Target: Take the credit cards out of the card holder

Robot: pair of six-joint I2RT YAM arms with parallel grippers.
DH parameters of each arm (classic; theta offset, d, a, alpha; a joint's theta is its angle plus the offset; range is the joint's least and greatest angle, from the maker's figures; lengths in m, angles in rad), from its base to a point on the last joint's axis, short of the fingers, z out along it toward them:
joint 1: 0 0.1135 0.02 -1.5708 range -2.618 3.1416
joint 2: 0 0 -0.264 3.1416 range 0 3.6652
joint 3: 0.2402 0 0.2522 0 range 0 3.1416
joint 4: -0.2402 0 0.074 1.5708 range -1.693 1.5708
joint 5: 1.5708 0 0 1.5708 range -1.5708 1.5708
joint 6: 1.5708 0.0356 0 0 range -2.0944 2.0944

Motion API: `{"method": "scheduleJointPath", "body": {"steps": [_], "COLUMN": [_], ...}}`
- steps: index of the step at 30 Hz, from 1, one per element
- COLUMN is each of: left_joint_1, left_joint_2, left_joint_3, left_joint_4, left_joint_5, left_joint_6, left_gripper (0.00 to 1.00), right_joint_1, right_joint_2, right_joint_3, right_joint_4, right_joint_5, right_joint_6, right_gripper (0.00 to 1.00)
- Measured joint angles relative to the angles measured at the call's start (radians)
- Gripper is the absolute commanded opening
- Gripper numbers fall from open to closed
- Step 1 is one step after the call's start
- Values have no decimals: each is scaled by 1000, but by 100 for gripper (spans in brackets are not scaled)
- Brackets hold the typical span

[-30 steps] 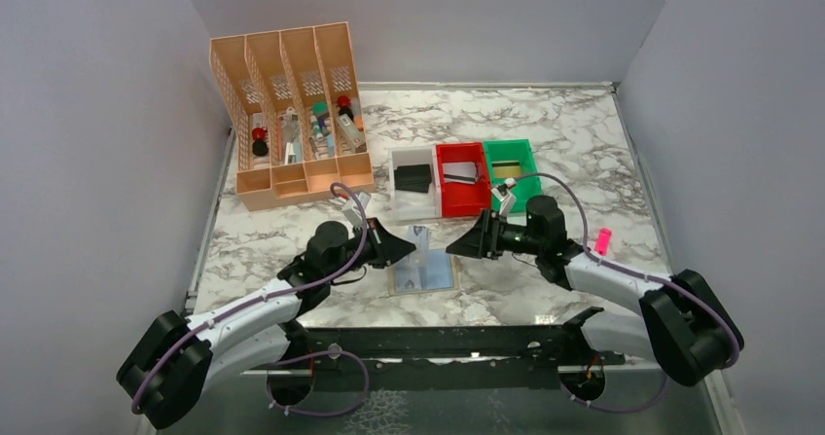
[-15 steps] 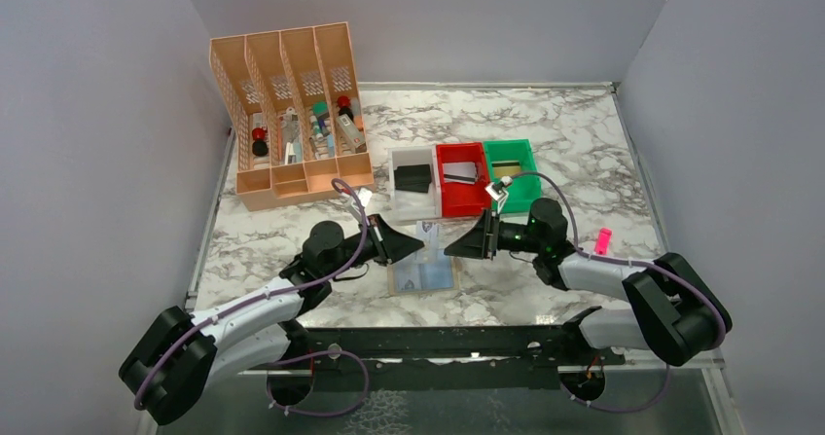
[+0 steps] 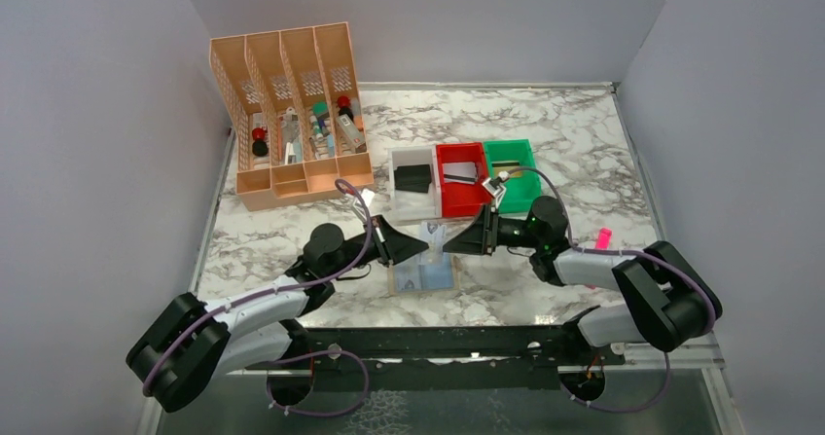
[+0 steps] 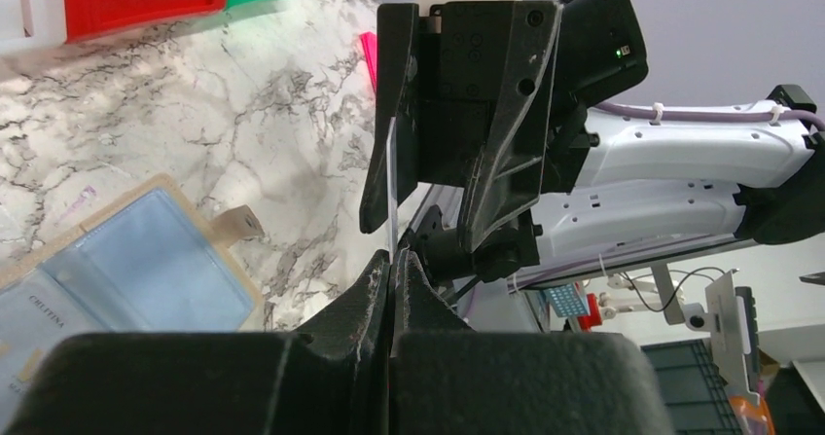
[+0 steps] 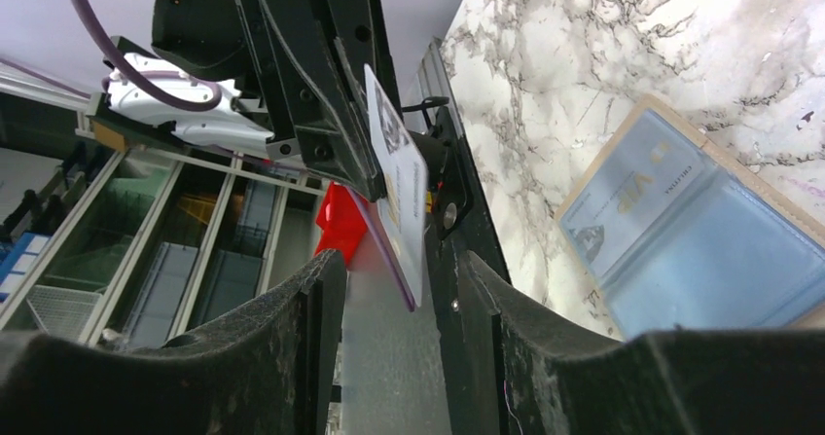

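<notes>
1. The left hand [image 4: 391, 260] is pinched tight on one edge of a credit card [image 5: 401, 197] and holds it upright in the air
2. The right hand [image 5: 394, 260] faces it, jaws partly apart, and the card stands in the gap between them
3. The card holder [image 3: 423, 274] lies open on the bench [image 3: 584, 143] beneath the two hands, with its blue-grey lining facing up

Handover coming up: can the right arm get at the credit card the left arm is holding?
Probably yes. The left fingers pinch only one edge of the credit card; the rest stands free between the right fingers, which are open, with nothing blocking.
</notes>
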Motion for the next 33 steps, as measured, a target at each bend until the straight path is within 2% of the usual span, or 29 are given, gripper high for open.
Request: {"method": "scheduleJointPath", "body": {"steps": [7,13,16,20,24,25,28,33], "left_joint_1": [-7,-13,-13,-13,-13,-13,-13,-13], "left_joint_2": [35,48,53,56,62,62,60,43], "left_joint_3": [-10,-10,-13,-27,-32,-35,-51,-85], "left_joint_4": [64,113,130,163,186,192,207,205], "left_joint_5": [15,17,16,16,16,16,14,5], "left_joint_6": [-21,-29,-31,-36,-44,-46,-53,-50], "left_gripper": [0,0,0,0,0,3,24,66], "right_joint_1": [3,10,20,29,29,29,30,35], "right_joint_2": [36,61,74,77,77,77,77,64], "right_joint_3": [27,39,46,47,47,47,47,46], "right_joint_4": [35,68,86,111,118,121,122,81], "right_joint_5": [-17,-28,-35,-40,-40,-40,-39,-24], "right_joint_6": [26,51,64,79,87,87,85,56], "right_gripper": [43,31,28,18,2,1,1,1]}}
